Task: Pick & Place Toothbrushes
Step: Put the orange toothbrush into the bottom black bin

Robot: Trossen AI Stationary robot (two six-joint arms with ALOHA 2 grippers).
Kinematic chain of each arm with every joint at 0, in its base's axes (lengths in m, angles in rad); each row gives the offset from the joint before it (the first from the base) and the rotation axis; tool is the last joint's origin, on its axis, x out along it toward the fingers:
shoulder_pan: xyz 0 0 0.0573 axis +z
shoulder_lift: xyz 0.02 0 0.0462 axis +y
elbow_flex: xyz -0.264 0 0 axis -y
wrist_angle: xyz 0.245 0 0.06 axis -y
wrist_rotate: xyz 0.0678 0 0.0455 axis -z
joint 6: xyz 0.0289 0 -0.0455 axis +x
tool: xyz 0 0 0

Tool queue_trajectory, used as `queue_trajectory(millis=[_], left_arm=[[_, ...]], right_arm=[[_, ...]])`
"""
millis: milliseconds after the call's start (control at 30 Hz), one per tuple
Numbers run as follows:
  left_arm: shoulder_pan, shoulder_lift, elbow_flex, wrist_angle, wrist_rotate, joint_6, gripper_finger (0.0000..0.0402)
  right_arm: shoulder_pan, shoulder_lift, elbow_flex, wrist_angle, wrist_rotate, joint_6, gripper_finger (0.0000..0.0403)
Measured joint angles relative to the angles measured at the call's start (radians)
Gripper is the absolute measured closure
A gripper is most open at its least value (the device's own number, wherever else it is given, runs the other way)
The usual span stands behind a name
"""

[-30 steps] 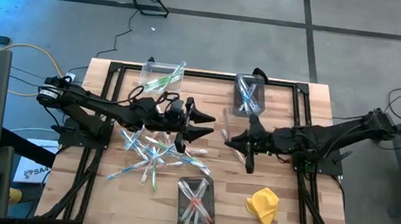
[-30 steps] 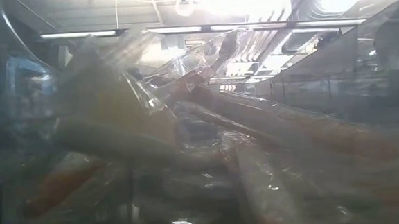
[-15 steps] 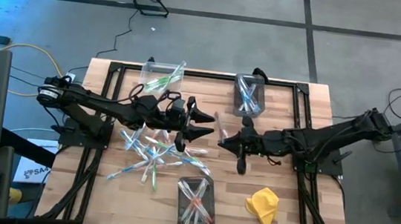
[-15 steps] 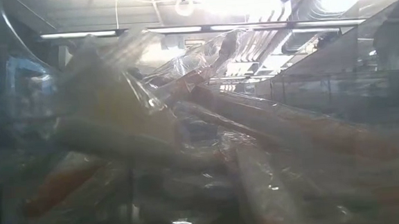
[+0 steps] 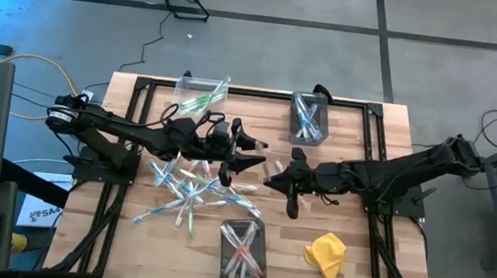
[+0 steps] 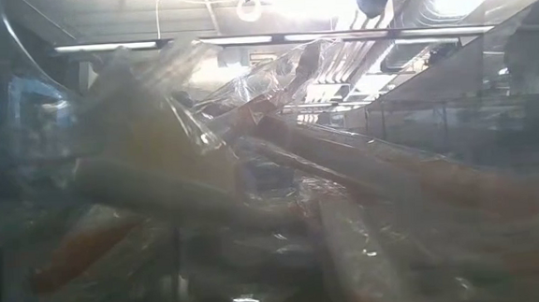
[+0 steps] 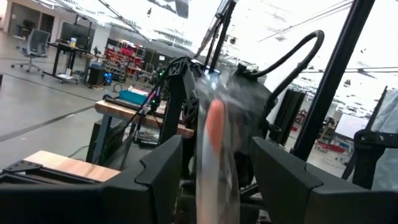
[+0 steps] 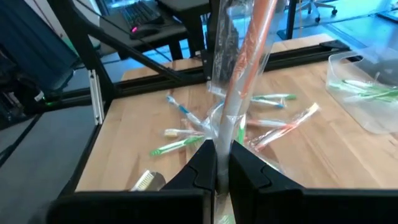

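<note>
My right gripper (image 5: 269,179) (image 8: 216,149) hangs over the table's middle, shut on one wrapped toothbrush (image 8: 245,68) with an orange-red handle. Just to its left, my left gripper (image 5: 254,155) (image 7: 216,149) is open. Its two fingers stand on either side of that toothbrush (image 7: 214,155), and a gap shows on both sides. Below and to the left, a loose pile of toothbrushes (image 5: 190,188) with green, blue and red accents lies flat on the wood. My right gripper pinches the wrapped toothbrush between its two fingers at the pale lower stretch (image 8: 224,132), below the orange-red handle. The fingers come roughly level from the table's right. The toothbrush sticks out past the fingertips, lifted clear of the table.
Three bins stand on the table: one with green toothbrushes at the far left (image 5: 199,97), one with blue ones at the far middle (image 5: 308,118), and one with red ones at the near edge (image 5: 242,249). A yellow cloth (image 5: 326,255) lies near right. Wrapped toothbrushes fill the low view.
My right gripper has moved toward the table's left, closer to my left gripper, and sunk a little. It has carried the toothbrush between the left fingers and has stayed shut.
</note>
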Motion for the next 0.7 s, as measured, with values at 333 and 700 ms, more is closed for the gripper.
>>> queue_trajectory(millis=[333,700], left_arm=[[0.002,0.0,0.0,0.005,-0.003,-0.004,0.0297],[0.001,0.0,0.0,0.004,-0.003,-0.015,0.0384]], right_arm=[[0.0,0.0,0.0,0.025,0.006,0.0,0.039],[0.0,0.0,0.0,0.026,0.007,0.0,0.039]])
